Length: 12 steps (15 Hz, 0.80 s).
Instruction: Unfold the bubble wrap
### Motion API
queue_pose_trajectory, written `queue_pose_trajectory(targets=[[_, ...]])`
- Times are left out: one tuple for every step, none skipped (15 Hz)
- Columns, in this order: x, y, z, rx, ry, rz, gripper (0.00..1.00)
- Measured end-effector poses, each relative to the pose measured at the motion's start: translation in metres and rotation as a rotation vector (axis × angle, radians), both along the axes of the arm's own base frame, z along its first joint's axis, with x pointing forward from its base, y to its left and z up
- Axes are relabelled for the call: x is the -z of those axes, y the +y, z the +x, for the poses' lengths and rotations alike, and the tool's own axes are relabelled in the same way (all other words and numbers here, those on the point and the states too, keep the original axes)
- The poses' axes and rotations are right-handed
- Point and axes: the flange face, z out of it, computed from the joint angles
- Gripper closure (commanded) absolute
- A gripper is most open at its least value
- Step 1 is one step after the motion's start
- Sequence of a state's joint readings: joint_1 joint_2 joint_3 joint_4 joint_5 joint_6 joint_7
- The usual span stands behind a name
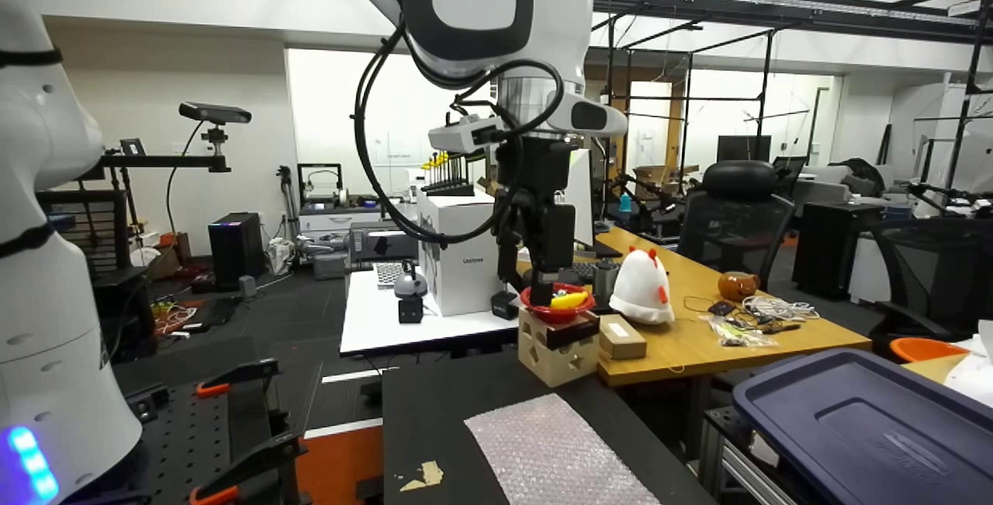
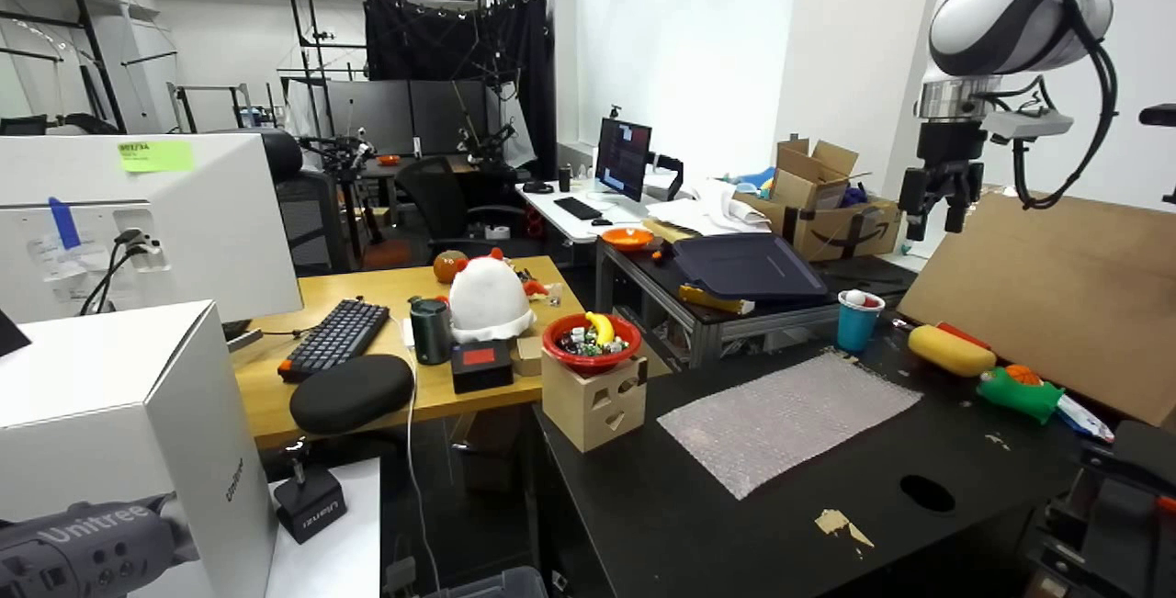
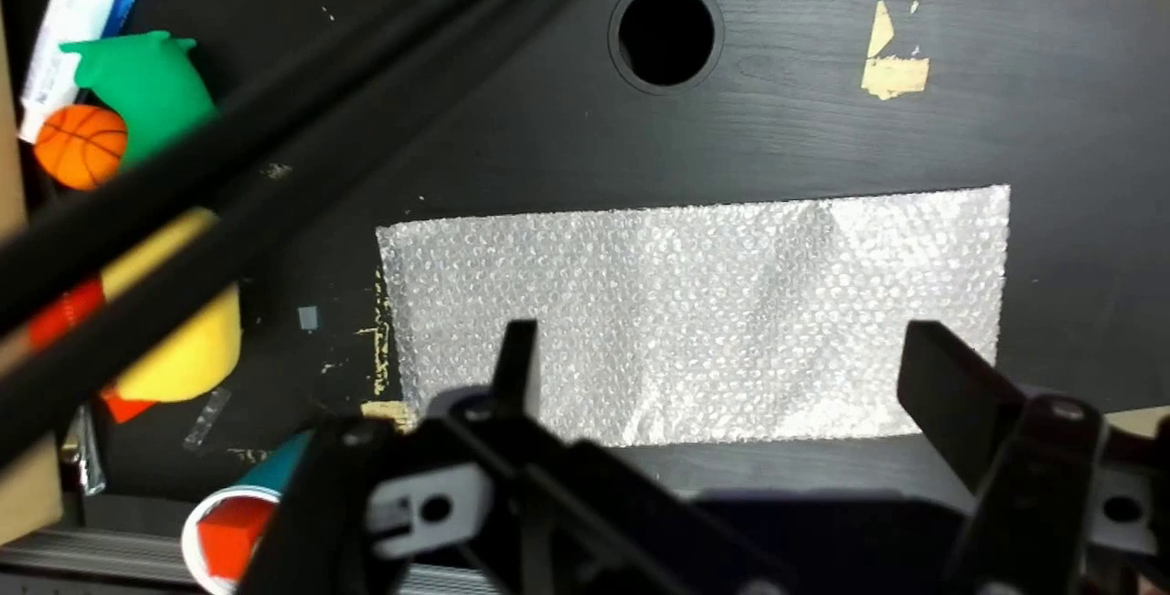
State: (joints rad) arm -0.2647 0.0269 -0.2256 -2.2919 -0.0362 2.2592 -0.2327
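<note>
The bubble wrap [image 2: 790,419] is a pale, translucent, bumpy rectangular sheet lying flat on the black table [image 2: 698,524]. It also shows in an exterior view [image 1: 555,443], where the bottom frame edge cuts it off. In the wrist view the bubble wrap [image 3: 594,302] spans the middle, with faint creases across it and its corners at roughly right angles. My gripper [image 2: 935,220] is high above the table, pointing down. Its fingers are wide apart with nothing between them, as the wrist view of the gripper [image 3: 722,325] shows. It does not touch the sheet.
A wooden block [image 2: 588,414] with a red bowl [image 2: 574,359] stands at one table end. A blue cup [image 2: 856,327], a yellow object [image 2: 951,350] and a green toy [image 2: 1020,394] lie at the other, before cardboard [image 2: 1057,295]. A dark bin lid [image 1: 877,427] sits beside the table.
</note>
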Motion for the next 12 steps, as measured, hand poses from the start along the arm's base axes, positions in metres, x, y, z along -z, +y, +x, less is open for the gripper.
queue_pose_trajectory(targets=[[-0.002, 0.008, 0.001, -0.015, -0.004, 0.001, 0.00], [-0.004, 0.017, 0.004, -0.032, -0.007, 0.001, 0.00], [-0.006, 0.028, 0.007, -0.049, -0.010, 0.001, 0.00], [-0.007, 0.040, 0.012, -0.061, -0.012, 0.000, 0.00], [-0.008, 0.052, 0.017, -0.068, -0.014, -0.001, 0.00], [-0.009, 0.067, 0.023, -0.069, -0.016, -0.003, 0.00], [-0.010, 0.083, 0.029, -0.065, -0.020, -0.006, 0.00], [-0.012, 0.099, 0.035, -0.060, -0.024, -0.009, 0.00], [-0.014, 0.115, 0.041, -0.052, -0.029, -0.013, 0.00], [-0.017, 0.130, 0.047, -0.043, -0.036, -0.016, 0.00], [-0.020, 0.144, 0.052, -0.031, -0.043, -0.020, 0.00], [-0.023, 0.157, 0.058, -0.018, -0.051, -0.022, 0.00]])
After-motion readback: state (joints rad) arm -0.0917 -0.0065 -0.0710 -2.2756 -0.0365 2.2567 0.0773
